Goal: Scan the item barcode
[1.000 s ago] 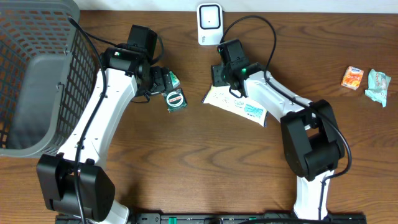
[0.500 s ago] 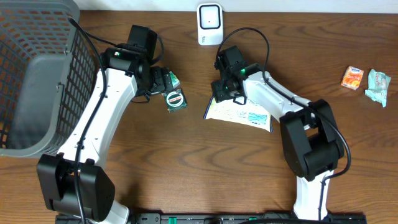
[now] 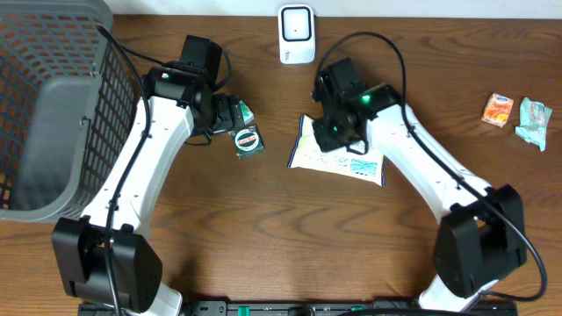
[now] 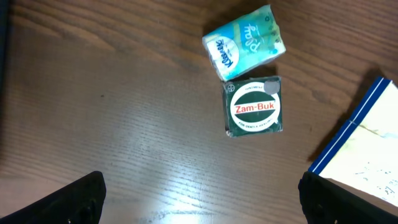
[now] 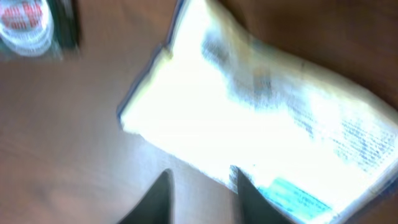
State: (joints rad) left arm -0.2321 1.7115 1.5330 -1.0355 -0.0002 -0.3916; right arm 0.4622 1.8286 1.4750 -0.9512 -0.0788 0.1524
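A white barcode scanner (image 3: 297, 33) stands at the table's back edge. A flat white packet with blue print (image 3: 338, 158) lies on the wood in front of it, bright and blurred in the right wrist view (image 5: 261, 118). My right gripper (image 3: 332, 132) hovers over the packet's left end. Its jaws (image 5: 202, 180) stand a small way apart with only table between them, one finger over the packet's edge. My left gripper (image 4: 202, 196) is wide open and empty, just short of a green Zam-Buk box (image 4: 255, 107) and a teal tissue pack (image 4: 244, 42).
A grey mesh basket (image 3: 53, 105) fills the left side. The Zam-Buk box (image 3: 248, 139) lies left of the packet. An orange snack (image 3: 497, 109) and a pale green wrapper (image 3: 533, 118) sit at the far right.
My right gripper moved right and toward the front over the packet, its jaws narrowed, and the arm's elbow swung out to the right. The packet shifted slightly. The left arm stayed put.
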